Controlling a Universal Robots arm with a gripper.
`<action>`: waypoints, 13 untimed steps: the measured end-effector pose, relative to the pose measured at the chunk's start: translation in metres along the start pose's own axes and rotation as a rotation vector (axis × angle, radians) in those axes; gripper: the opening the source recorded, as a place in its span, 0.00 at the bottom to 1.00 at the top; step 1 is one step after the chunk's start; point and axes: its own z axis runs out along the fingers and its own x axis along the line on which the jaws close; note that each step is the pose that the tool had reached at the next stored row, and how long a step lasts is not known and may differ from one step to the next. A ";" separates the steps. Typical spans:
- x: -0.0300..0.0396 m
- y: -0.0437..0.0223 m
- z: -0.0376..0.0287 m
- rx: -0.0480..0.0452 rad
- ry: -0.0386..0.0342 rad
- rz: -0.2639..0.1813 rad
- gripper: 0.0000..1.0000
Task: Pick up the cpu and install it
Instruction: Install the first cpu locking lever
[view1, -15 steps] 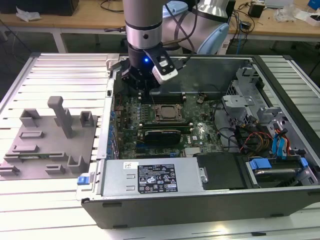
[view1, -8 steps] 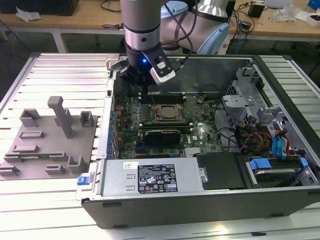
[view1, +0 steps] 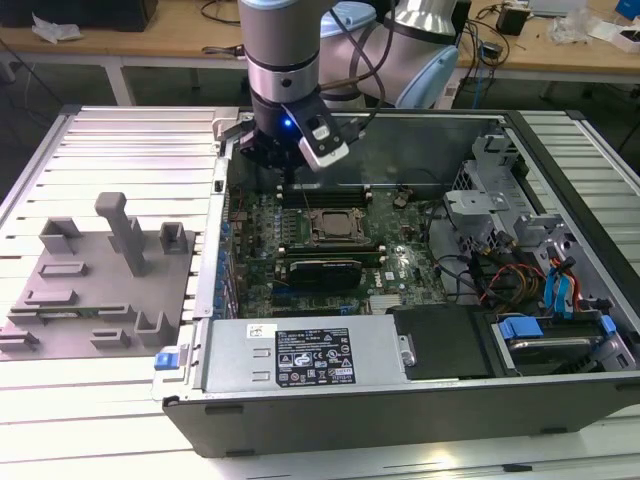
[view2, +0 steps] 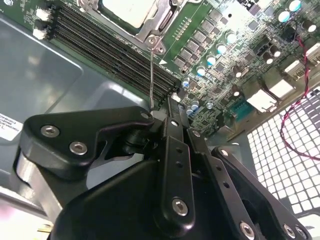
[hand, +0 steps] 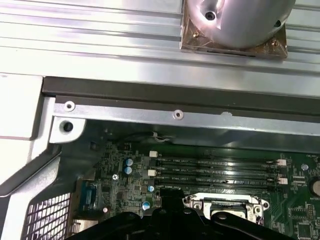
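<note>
- The pincer, built of matte black bolted linkage plates, is hovering over the rear edge of the green motherboard inside the open computer case; its fingers are closed, and nothing is showing in its grasp.
- The cpu, flat with a pale silvery top, is sitting within the dark metal-framed socket near the board's centre; in the second wrist view its outer part is cut off at the frame edge.
- Parallel black memory slots are running just beside the socket.
- A grey plastic fixture tray with upright blocks is resting on the ribbed aluminium bench, towards the exterior view's left of the case.
- Red cables and blue drive latches are lying towards the exterior view's right.
</note>
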 end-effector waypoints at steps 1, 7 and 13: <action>0.0000 -0.0001 0.0006 -0.0003 0.0000 0.000 0.11; -0.0079 -0.0012 0.0030 -0.0035 -0.0003 0.000 0.11; -0.0274 -0.0027 0.0045 -0.0037 -0.0005 0.001 0.11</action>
